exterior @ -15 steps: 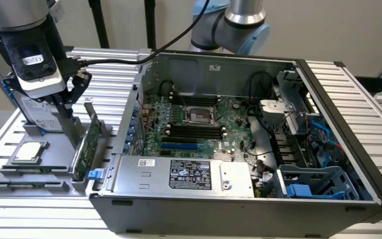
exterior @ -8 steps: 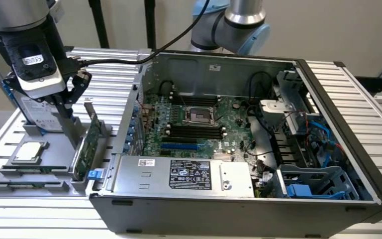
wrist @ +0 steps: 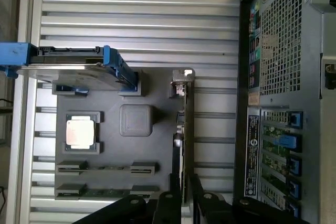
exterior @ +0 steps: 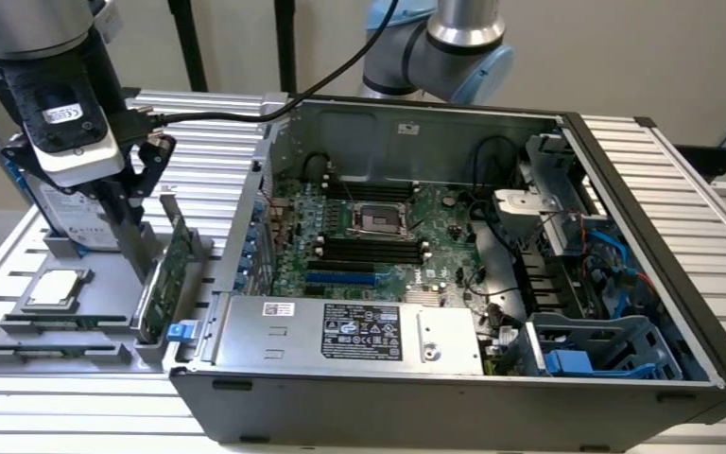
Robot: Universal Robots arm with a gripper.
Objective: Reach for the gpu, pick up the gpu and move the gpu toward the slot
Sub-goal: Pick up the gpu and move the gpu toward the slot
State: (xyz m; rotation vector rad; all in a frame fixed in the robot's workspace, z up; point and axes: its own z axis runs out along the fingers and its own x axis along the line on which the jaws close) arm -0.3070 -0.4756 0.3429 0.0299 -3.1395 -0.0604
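Note:
The gpu (wrist: pixel 185 124) stands on edge in a grey holder (wrist: pixel 135 119), thin and dark from above, with its silver bracket (wrist: pixel 182 74) at the far end. In the exterior view the gpu (exterior: pixel 159 284) shows its green board, just to the left of the open computer case (exterior: pixel 464 397). My gripper (exterior: pixel 146 235) is still above the card's upper edge. In the wrist view my gripper (wrist: pixel 184 184) has one finger on each side of the card, still open. The card still sits in the holder. The blue slot (exterior: pixel 337 279) lies on the motherboard inside the case.
In the same holder are a silver hard drive with blue rails (wrist: pixel 73 69), a square processor chip (wrist: pixel 80 132) and memory sticks (wrist: pixel 105 169). The case wall (wrist: pixel 244 103) rises close beside the card. A slatted aluminium table (wrist: pixel 142 19) carries everything.

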